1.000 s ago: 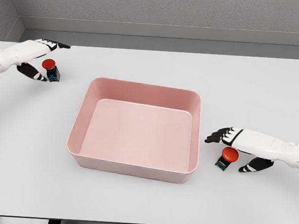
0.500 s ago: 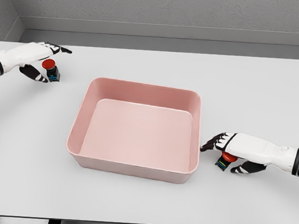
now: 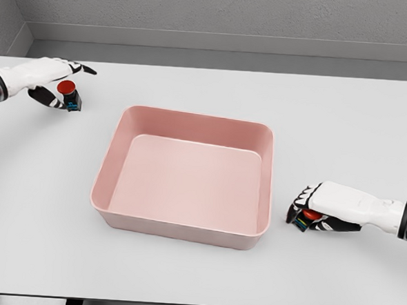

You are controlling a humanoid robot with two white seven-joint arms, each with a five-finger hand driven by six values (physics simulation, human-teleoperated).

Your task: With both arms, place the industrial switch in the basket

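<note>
I judged this to be the grasping step. At the lower right of the frame my right robot hand (image 3: 312, 207) had its fingers curled down over one industrial switch (image 3: 309, 217), which showed only as a sliver of red cap and dark base beneath the palm, resting on the tabletop (image 3: 196, 276) just beside the basket (image 3: 181, 230). At the upper left my left robot hand (image 3: 52, 81) cupped the second switch (image 3: 69, 94), fingers above and thumb behind, but I could not tell whether it actually gripped it; that switch stood well apart from the basket. Neither was inside yet.

The next move, as I saw it, called for lifting each switch clear of the rim and carrying it inward over the open tray.

The basket was a smooth, matte pink rectangular tub with rounded corners and low walls. The switches were small, each a glossy red mushroom cap on a dark blocky body. The tabletop was flat, plain white.
</note>
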